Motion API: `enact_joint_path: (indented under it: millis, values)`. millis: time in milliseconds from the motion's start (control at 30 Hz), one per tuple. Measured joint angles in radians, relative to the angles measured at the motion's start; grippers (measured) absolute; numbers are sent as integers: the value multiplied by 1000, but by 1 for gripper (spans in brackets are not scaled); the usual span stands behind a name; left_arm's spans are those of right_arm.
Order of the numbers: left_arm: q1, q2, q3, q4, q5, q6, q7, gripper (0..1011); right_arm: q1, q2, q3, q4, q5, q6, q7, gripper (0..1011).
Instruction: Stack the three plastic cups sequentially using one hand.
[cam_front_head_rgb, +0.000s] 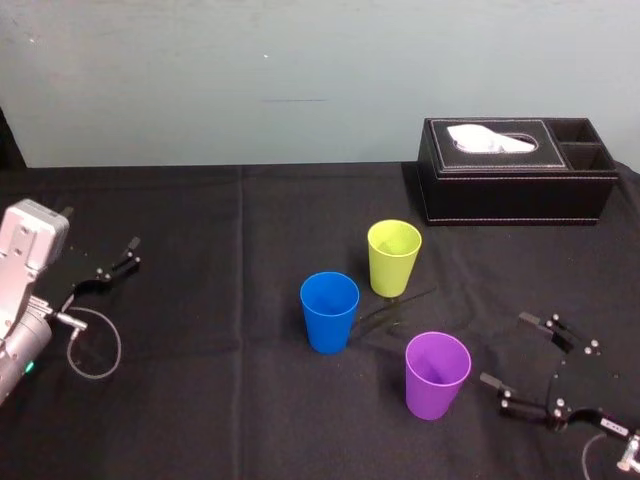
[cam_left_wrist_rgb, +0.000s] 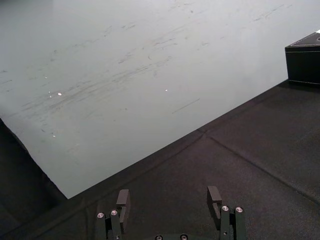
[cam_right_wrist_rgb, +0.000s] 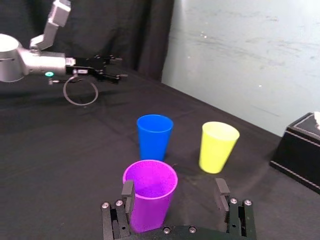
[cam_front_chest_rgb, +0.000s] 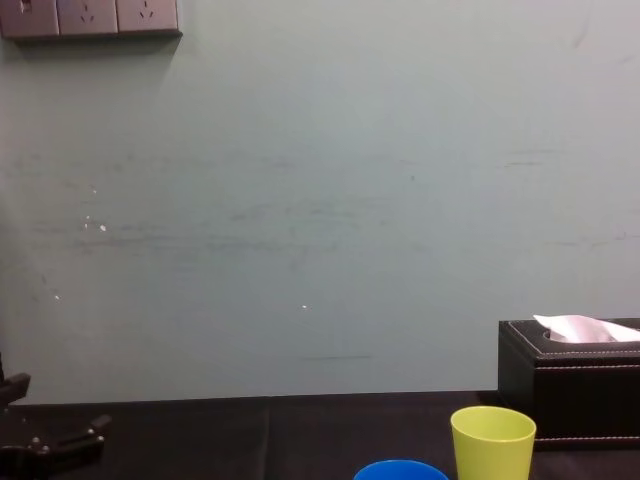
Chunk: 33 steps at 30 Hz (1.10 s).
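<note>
Three cups stand upright and apart on the black cloth: the blue cup (cam_front_head_rgb: 329, 311) in the middle, the yellow-green cup (cam_front_head_rgb: 394, 257) behind it to the right, and the purple cup (cam_front_head_rgb: 437, 374) nearest me. My right gripper (cam_front_head_rgb: 507, 352) sits open just right of the purple cup, touching nothing. In the right wrist view the purple cup (cam_right_wrist_rgb: 149, 194) stands just ahead of the open right gripper (cam_right_wrist_rgb: 174, 191), toward one finger, with the blue cup (cam_right_wrist_rgb: 154, 136) and yellow-green cup (cam_right_wrist_rgb: 217, 146) beyond. My left gripper (cam_front_head_rgb: 132, 250) rests open at the far left, away from the cups.
A black tissue box (cam_front_head_rgb: 515, 170) with a white tissue stands at the back right near the wall. A looped cable (cam_front_head_rgb: 95, 343) hangs by the left arm. Bare black cloth lies between the left arm and the cups.
</note>
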Motion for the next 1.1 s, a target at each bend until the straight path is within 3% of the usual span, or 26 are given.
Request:
enact_joint_path:
  millis: [300, 767, 1100]
  values:
    - [0, 0, 0, 0, 0, 0, 0, 1010, -12, -15, -4, 4, -30, 0, 23, 1003]
    - [0, 0, 0, 0, 0, 0, 0, 1010, 23, -63, -24, 46, -52, 59, 56, 1003]
    - [0, 0, 0, 0, 0, 0, 0, 1010, 41, -78, -42, 62, -59, 78, 68, 1003]
